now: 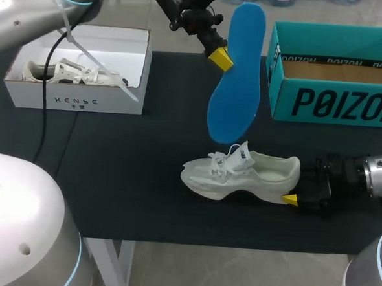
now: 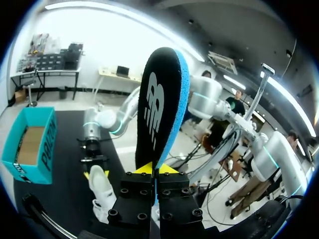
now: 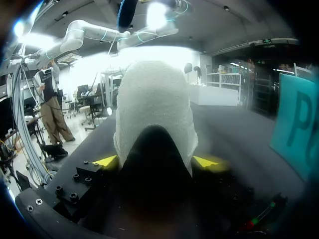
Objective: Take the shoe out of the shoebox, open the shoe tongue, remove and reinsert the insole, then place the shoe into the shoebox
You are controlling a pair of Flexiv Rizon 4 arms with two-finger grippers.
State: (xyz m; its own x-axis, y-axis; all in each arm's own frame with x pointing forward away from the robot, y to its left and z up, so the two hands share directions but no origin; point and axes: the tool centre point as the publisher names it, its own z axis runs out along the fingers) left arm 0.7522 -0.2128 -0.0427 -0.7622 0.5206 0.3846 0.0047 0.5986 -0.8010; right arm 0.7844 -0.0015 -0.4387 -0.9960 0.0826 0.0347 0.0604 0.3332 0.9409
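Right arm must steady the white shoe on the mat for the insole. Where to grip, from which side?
The heel, level from behind, as the right gripper holds it. The white shoe stands upright, heel toward that arm; the narrow heel fits between the fingers and leaves the opening free for the insole.

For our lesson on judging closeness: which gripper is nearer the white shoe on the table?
Right. The right gripper has the white shoe by its heel; the left gripper is up above the shoe, holding the blue insole.
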